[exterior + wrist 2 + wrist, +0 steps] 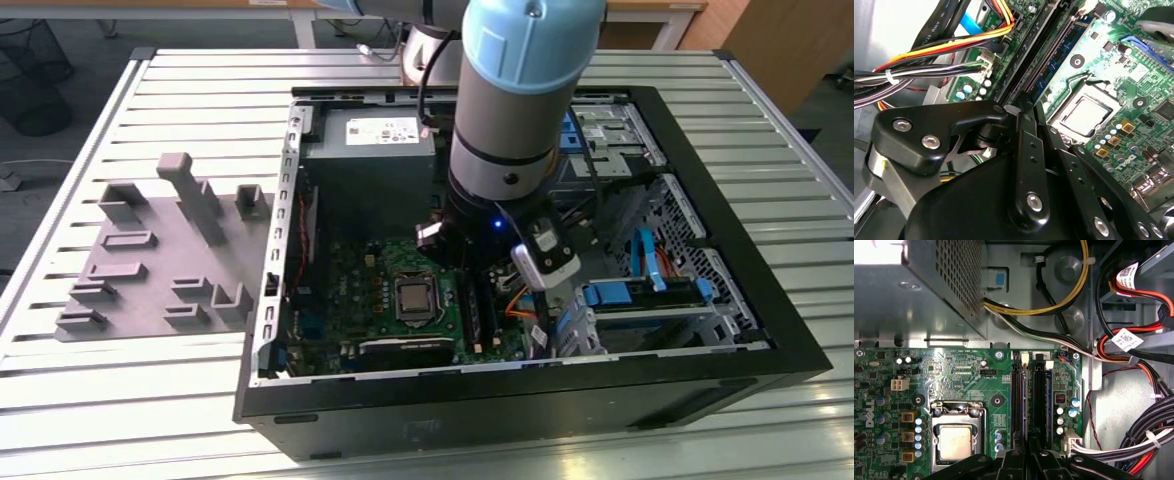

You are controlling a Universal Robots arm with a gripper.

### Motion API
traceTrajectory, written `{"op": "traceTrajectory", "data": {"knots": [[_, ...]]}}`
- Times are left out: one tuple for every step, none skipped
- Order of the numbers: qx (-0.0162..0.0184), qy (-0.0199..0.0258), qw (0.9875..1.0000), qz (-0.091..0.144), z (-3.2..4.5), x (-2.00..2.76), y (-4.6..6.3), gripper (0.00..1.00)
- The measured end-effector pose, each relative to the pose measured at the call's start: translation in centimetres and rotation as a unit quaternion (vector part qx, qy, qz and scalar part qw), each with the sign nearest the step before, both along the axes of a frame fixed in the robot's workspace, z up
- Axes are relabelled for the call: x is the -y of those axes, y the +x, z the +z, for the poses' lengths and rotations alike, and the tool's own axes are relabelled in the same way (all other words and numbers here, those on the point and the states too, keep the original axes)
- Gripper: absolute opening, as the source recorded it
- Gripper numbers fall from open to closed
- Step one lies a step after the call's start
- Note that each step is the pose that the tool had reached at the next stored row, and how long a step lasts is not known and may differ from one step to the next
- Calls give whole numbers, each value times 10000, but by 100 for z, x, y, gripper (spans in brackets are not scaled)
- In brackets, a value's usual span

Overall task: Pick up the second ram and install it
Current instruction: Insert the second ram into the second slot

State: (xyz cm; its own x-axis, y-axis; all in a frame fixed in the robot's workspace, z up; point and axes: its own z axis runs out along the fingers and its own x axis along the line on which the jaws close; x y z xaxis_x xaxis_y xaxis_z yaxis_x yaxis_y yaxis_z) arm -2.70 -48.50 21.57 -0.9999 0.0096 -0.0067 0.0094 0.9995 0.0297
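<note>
Your fingers sit close together over the second ram in its slot. Push crooked and it could jam or bend.

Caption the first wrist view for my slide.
Gripper low over the RAM slots beside the CPU socket.

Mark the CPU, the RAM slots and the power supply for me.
CPU (pixel 955 442): first wrist view, middle of its metal lid.
RAM slots (pixel 1040 400): first wrist view, partway along one long black slot.
Power supply (pixel 370 131): exterior view, on its grey top face.
</note>
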Motion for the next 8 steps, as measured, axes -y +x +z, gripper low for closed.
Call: {"op": "traceTrajectory", "data": {"knots": [[0, 0, 10000, 0, 0, 4, 0, 14], [0, 1, 10000, 0, 0, 7, 0, 14], [0, 1, 10000, 0, 0, 8, 0, 14], [0, 0, 10000, -1, 0, 9, 0, 14], [0, 0, 10000, -1, 0, 9, 0, 14], [0, 0, 10000, 0, 0, 10, 0, 14], [0, 0, 10000, 0, 0, 10, 0, 14], [0, 0, 10000, 0, 0, 10, 0, 14]]}}
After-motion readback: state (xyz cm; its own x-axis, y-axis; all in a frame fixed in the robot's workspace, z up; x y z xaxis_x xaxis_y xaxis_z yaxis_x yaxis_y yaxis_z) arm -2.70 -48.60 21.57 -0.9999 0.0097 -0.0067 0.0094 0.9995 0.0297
